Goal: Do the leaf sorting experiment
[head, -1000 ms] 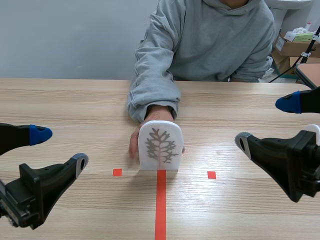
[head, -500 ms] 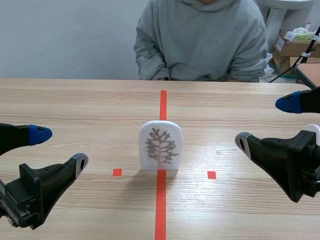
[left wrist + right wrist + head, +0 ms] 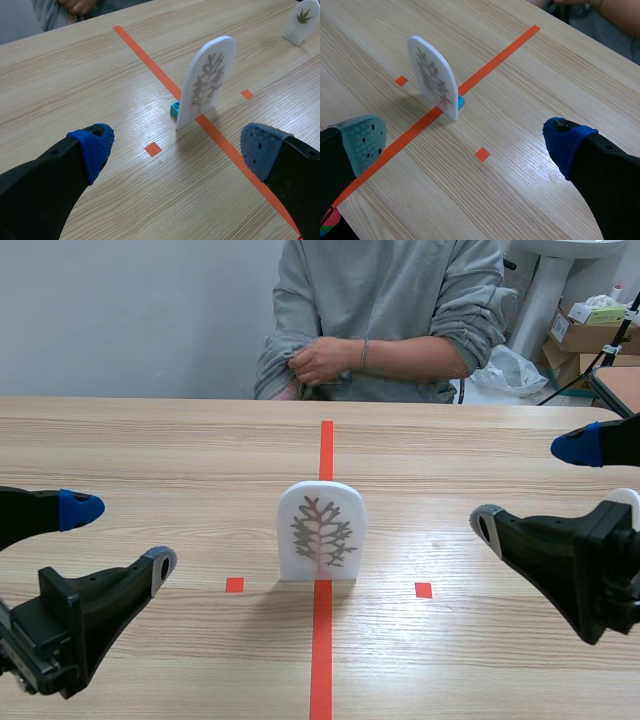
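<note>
A white arched card with a grey branching leaf print stands upright on the red centre tape line, between two small red squares. The left wrist view shows the card ahead of my gripper, propped by a small teal block at its base. In the right wrist view the card and the block are also ahead of my gripper. My left gripper is open and raised above the table at the near left. My right gripper is open at the near right. Both hold nothing and stand well apart from the card.
A person sits across the table with both hands held together at the chest, off the table. A second white leaf card stands far off beyond the centre card in the left wrist view. Cardboard boxes sit behind the table's right side.
The person's hand let go of the card and drew back off the table to the chest. The card stays upright on the line. Neither gripper has moved.
</note>
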Robot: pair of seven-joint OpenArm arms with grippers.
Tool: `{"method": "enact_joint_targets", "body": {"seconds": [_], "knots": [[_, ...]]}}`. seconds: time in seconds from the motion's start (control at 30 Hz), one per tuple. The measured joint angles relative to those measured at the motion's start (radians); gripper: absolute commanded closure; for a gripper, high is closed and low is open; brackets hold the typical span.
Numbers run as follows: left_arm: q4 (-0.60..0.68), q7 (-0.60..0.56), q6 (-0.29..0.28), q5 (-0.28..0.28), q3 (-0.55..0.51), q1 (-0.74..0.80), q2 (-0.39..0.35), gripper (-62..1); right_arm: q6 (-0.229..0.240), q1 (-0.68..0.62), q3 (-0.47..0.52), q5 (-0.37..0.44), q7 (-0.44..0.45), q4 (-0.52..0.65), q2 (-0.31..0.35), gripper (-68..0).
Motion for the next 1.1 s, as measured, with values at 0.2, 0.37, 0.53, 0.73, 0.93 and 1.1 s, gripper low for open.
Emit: {"method": "enact_joint_targets", "body": {"seconds": [0.2, 0.37, 0.53, 0.73, 0.93, 1.1], "knots": [[0.000, 0.000, 0.000, 0.000, 0.000, 0.000, 0.000, -54.2, 0.000, 0.000, 0.000, 0.000, 0.000, 0.000, 0.000, -65.3], [0.000, 0.000, 0.000, 0.000, 0.000, 0.000, 0.000, -54.2, 0.000, 0.000, 0.000, 0.000, 0.000, 0.000, 0.000, -65.3], [0.000, 0.000, 0.000, 0.000, 0.000, 0.000, 0.000, -54.2, 0.000, 0.000, 0.000, 0.000, 0.000, 0.000, 0.000, -65.3], [0.000, 0.000, 0.000, 0.000, 0.000, 0.000, 0.000, -54.2, 0.000, 0.000, 0.000, 0.000, 0.000, 0.000, 0.000, -65.3], [0.000, 0.000, 0.000, 0.000, 0.000, 0.000, 0.000, -54.2, 0.000, 0.000, 0.000, 0.000, 0.000, 0.000, 0.000, -65.3], [0.000, 0.027, 0.002, 0.000, 0.000, -0.006, 0.000, -54.2, 0.000, 0.000, 0.000, 0.000, 0.000, 0.000, 0.000, -65.3]]}}
